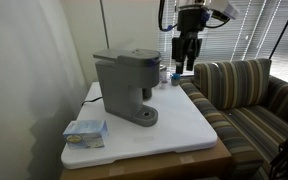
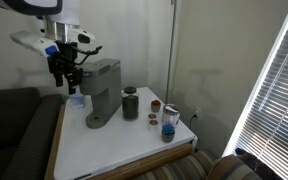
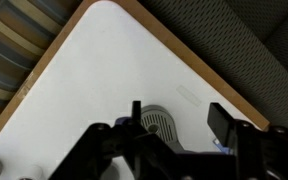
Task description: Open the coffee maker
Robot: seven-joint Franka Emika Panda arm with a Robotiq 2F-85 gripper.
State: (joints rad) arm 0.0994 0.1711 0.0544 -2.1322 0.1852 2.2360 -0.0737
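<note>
Grey coffee maker [image 1: 122,85] sits lid shut on table [image 1: 189,125]. Gripper [image 1: 184,68] hangs near its head, jaws wide and empty, likely staged at lid height to lift it.

In the wrist view the gripper [image 3: 177,112] hides most of the coffee maker [image 3: 159,122]; only its round base shows. In an exterior view the top edge cuts off the arm [image 1: 189,10], and the near box's [image 1: 84,132] print is unreadable.

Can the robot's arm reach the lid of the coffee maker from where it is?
Probably yes. The gripper hangs just beside the head of the coffee maker, jaws apart, and nothing seems to stand between them.
</note>
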